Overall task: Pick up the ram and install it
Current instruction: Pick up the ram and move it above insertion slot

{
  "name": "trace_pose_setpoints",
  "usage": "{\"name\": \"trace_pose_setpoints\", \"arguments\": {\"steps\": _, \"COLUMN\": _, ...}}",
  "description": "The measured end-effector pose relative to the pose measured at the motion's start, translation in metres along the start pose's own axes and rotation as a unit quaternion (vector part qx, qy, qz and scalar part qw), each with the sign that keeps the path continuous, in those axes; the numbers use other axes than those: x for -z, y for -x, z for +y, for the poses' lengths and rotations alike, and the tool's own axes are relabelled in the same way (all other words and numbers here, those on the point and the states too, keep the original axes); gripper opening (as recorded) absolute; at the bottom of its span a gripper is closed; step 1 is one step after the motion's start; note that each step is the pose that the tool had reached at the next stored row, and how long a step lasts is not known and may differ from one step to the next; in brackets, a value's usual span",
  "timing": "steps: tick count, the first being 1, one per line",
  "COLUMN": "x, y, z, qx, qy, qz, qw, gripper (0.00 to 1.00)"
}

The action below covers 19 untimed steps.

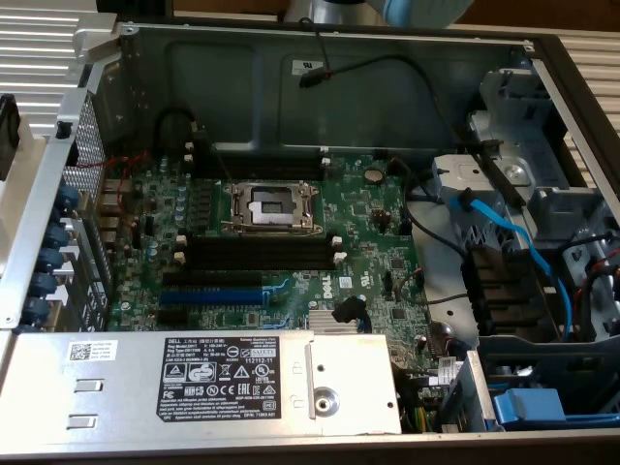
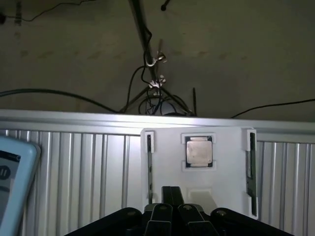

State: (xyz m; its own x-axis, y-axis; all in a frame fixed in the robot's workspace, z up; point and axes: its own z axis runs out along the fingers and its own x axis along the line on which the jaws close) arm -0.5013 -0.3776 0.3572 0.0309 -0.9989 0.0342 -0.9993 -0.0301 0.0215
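Ribbed metal sheeting (image 2: 88, 177) makes up the surface, and beyond its raised edge a dark floor (image 2: 256, 54) carries loose cables (image 2: 49, 92) and the foot of a stand (image 2: 147, 49). On the surface rests a white holder (image 2: 226, 147), which I take for a parts tray whose pockets keep each part in a known spot. A processor chip (image 2: 199, 151) lies flat in the middle pocket. A thin dark memory stick (image 2: 149, 164) stands on edge in a slot on one side of it, and a second stick (image 2: 251, 169) stands on the other side. Standing on edge probably leaves their long faces free for a pinch. Neither is lifted.

The end effector (image 2: 172, 195) is clenched on nothing, its fingers pressed together. It is near the holder's closest edge, roughly in line with the chip, between the two sticks and touching neither.

In the exterior view the computer case (image 1: 242, 58) lies open so the motherboard (image 1: 378, 223) faces up for access. From the processor socket (image 1: 271, 206), the black slots (image 1: 257, 254) at six o'clock are empty. The blue slot (image 1: 213, 295) lies toward seven o'clock, with the power supply (image 1: 116, 387) beyond it. The arm (image 1: 417, 10) shows toward one o'clock, past the case's far wall.
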Motion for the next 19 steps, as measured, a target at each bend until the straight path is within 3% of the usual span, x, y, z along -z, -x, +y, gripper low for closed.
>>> {"name": "trace_pose_setpoints", "arguments": {"steps": 7, "x": -0.0093, "y": 0.000, "z": -0.0001, "qx": 0.012, "qy": -0.0005, "qz": 0.0015, "qw": 0.9999, "gripper": 0.10}}
{"name": "trace_pose_setpoints", "arguments": {"steps": 12, "x": -0.0212, "y": -0.003, "z": -0.0016, "qx": 0.027, "qy": -0.0011, "qz": 0.0019, "qw": 0.9996, "gripper": 0.10}}
{"name": "trace_pose_setpoints", "arguments": {"steps": 16, "x": -0.0243, "y": -0.003, "z": -0.0019, "qx": 0.032, "qy": -0.0009, "qz": 0.0071, "qw": 0.9995, "gripper": 0.10}}
{"name": "trace_pose_setpoints", "arguments": {"steps": 19, "x": -0.0272, "y": -0.003, "z": -0.0026, "qx": 0.041, "qy": -0.0025, "qz": 0.0082, "qw": 0.9991, "gripper": 0.10}}
